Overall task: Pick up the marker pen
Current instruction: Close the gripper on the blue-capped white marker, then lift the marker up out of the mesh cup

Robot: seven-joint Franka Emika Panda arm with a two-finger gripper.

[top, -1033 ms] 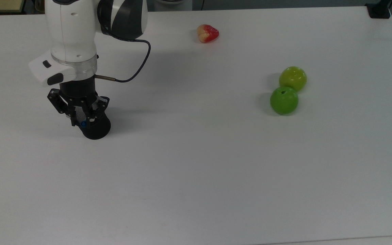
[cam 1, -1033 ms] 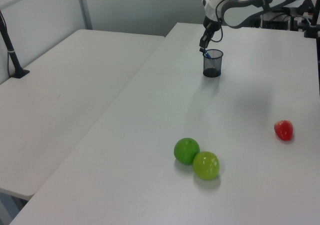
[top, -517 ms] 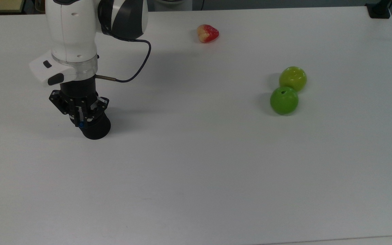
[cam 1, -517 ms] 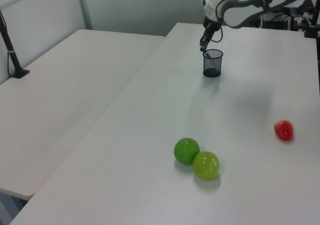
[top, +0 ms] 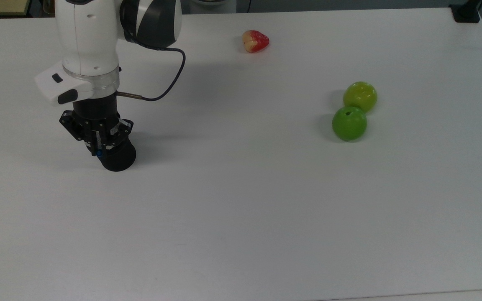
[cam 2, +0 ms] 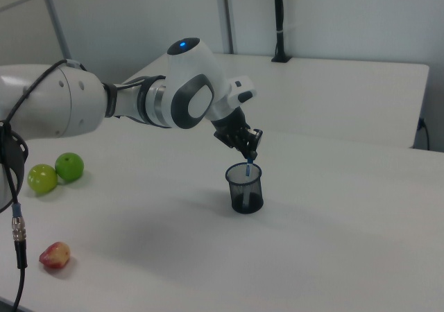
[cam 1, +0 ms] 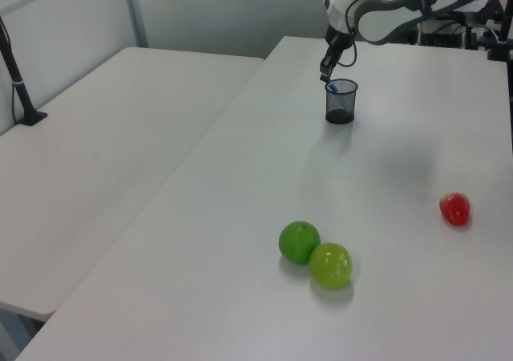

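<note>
I've got the gripper just above the black mesh cup, fingers clenched on the marker pen, whose blue end shows between them while the rest dips into the cup. Well away from the cup sit two green apples, touching, and a red fruit.

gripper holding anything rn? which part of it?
Yes: the gripper is shut on the marker pen, pinching its upper blue end. The rest of the pen hangs down inside the black mesh cup.
</note>
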